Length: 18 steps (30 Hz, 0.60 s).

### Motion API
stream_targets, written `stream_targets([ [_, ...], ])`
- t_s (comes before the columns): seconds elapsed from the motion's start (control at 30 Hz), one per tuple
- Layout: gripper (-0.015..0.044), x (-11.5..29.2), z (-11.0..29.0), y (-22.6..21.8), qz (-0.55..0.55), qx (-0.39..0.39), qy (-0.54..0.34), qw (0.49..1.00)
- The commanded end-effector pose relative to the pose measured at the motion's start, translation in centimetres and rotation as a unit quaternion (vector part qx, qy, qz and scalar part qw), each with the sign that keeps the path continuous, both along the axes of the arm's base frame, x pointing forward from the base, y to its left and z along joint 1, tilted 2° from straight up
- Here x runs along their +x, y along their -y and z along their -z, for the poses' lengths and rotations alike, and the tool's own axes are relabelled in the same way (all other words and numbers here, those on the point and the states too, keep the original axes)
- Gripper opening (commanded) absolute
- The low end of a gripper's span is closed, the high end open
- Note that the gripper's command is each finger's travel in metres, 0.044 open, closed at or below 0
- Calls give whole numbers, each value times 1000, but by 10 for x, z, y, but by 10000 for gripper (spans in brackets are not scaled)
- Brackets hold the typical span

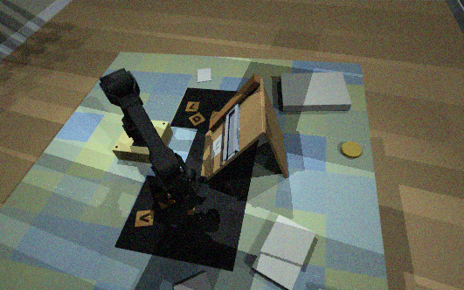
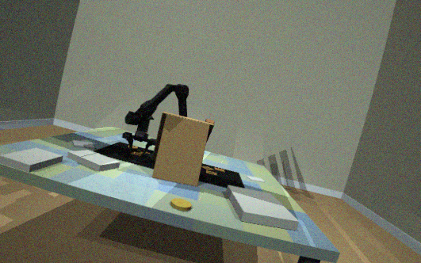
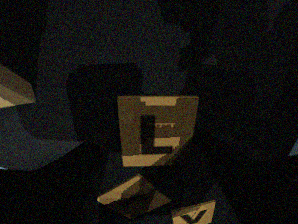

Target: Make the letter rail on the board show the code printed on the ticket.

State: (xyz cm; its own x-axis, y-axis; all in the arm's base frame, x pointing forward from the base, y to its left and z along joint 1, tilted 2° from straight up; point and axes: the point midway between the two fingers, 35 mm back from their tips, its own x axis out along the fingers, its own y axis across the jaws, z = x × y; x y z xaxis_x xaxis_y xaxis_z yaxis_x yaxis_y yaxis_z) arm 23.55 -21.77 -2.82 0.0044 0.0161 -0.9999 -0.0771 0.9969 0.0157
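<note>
My gripper (image 1: pixel 179 202) (image 2: pixel 139 142) is open and hangs low over the front black mat (image 1: pixel 218 249), straddling a tan tile marked L (image 3: pixel 157 129) without holding it. A second tile (image 3: pixel 124 189) lies just beyond it in shadow, and a tile marked V (image 1: pixel 144 217) (image 3: pixel 193 216) lies to the left. Three more tiles (image 1: pixel 192 106) (image 1: pixel 197 118) lie on the back black mat (image 1: pixel 211 97). The wooden board (image 1: pixel 251 118) (image 2: pixel 180 148) stands tilted like an easel, with the letter rail (image 1: pixel 232 131) on its face. A small white ticket (image 1: pixel 204 74) (image 2: pixel 255 179) lies at the back.
A grey box (image 1: pixel 315 92) (image 2: pixel 262 206) sits behind the board. A yellow disc (image 1: pixel 351 149) (image 2: pixel 181 203) lies to the right. White slabs (image 1: pixel 286 249) (image 2: pixel 93 159) lie at the front, with another grey slab (image 2: pixel 29 158) near the edge. The arm's tan base block (image 1: pixel 124 148) stands left of the board.
</note>
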Motion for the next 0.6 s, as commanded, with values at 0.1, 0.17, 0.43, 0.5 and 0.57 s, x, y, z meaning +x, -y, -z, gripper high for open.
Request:
stream_targets([
  [0.1, 313, 0, 0, 1, 3, -3, -1, 1000],
  [0.17, 300, 0, 0, 1, 3, -3, -1, 1000],
  [0.43, 247, 0, 0, 0, 3, -2, -1, 1000],
  [0.5, 233, 0, 0, 0, 3, -2, -1, 1000],
  [0.57, 181, 0, -2, 0, 3, -2, -1, 1000],
])
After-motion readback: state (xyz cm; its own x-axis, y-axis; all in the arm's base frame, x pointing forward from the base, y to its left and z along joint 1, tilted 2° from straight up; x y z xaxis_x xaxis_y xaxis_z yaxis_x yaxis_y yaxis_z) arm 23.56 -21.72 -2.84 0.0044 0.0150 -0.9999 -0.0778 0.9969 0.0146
